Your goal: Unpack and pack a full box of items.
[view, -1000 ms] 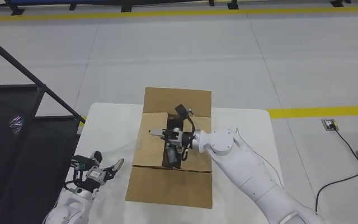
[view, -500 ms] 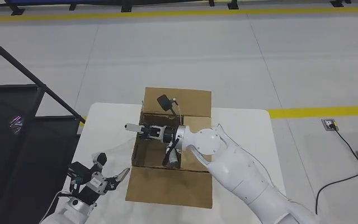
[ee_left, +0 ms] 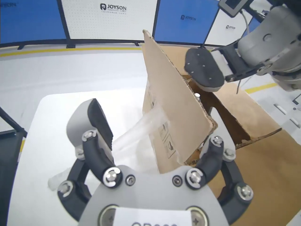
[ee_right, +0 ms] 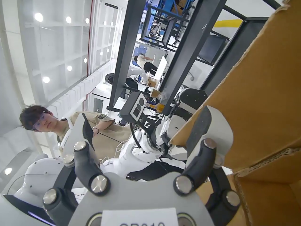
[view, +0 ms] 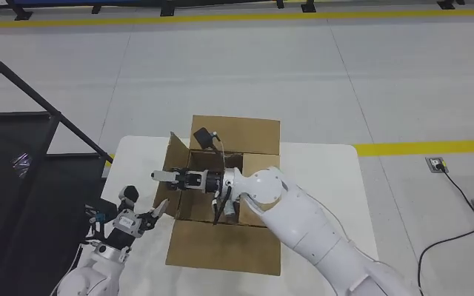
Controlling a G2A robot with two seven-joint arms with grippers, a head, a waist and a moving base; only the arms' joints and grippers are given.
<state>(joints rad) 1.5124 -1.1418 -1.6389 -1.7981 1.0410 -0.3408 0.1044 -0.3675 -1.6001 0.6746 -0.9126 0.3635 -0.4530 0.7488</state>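
Right claw (ee_right: 143, 130) spread wide, straddling the raised side flap (ee_right: 235, 90) of the cardboard box (view: 235, 133); one finger pad touches the flap. Left claw (ee_left: 152, 123) spread, holding nothing, beside the box on the white surface (view: 141, 159).

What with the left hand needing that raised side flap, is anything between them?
Nothing solid does. A loose clear tape strip trails from the box side toward the open left hand, right beside the flap.

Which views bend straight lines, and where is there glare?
Left wrist view: panels bow toward the edges; tape on the flap glints. Right wrist view: frame bars curve, lamps flare. Top view: floor line runs straight, table evenly lit.
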